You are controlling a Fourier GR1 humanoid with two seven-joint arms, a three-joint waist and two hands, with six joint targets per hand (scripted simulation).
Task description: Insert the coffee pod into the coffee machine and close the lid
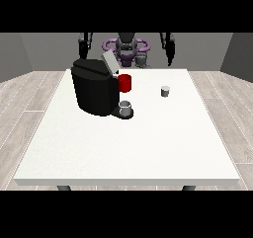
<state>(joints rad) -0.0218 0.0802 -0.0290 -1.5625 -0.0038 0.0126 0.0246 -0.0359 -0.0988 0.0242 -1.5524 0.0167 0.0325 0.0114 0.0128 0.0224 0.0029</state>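
Leftmost, the hand at the view's left [82, 49] hangs beyond the table's far edge; whether its fingers are spread I cannot tell. Next stands the black coffee machine [94, 88], its grey lid [109, 62] tilted up, a red part [125, 83] and a grey cup [125, 107] at its front. Further right, the coffee pod [165, 91], small, pale grey and upright, sits apart on the white table [148, 143]. The hand at the view's right [170, 57] hangs likewise, fingers unreadable.

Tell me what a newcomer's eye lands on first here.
First comes the bulky black coffee machine on the left half of the large white table, its grey lid tilted open. A red cup sits against its right side, and a small grey coffee pod stands alone further right.
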